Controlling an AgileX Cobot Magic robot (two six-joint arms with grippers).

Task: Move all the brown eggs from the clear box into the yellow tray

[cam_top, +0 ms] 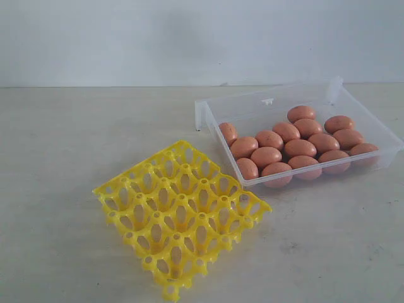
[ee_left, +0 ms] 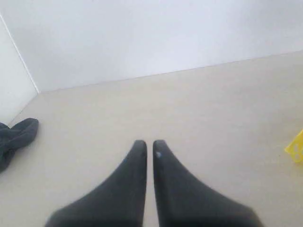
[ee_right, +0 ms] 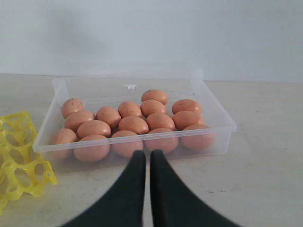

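Right gripper (ee_right: 147, 155): two dark, smooth, tapered fingers pressed almost together with only a thin slit between them, holding nothing. Their bases are cut off by the picture edge. The tips hang just before the near wall of the clear box.
Left gripper (ee_left: 149, 144): the same narrow stance, nothing between the fingers, over bare counter and well apart from the box.
Dark cloth (ee_left: 16, 137): a crumpled grey-black piece, partly cut off at the frame edge.
Counter (cam_top: 63, 158): pale beige, matte, faintly scuffed.
Yellow tray (cam_top: 182, 201): bright, glossy plastic lattice of open cups with pegs between. It lies flat and turned diagonally, one corner toward the exterior camera. Both wrist views catch only a cropped edge of it.
Clear box (cam_top: 252, 107): shallow, translucent, with low walls. It stands beyond the tray and to the right. Its long side runs across the exterior view, slightly skewed, and a small tab sits on the far rim.
Brown eggs (cam_top: 300, 148): more than a dozen, smooth orange-brown ovals. All lie on their sides in the box, touching in loose rows, long axes mostly across the box. The nearest row is blurred behind the cloudy front wall.
Wall (cam_top: 189, 38): plain pale grey, behind everything.
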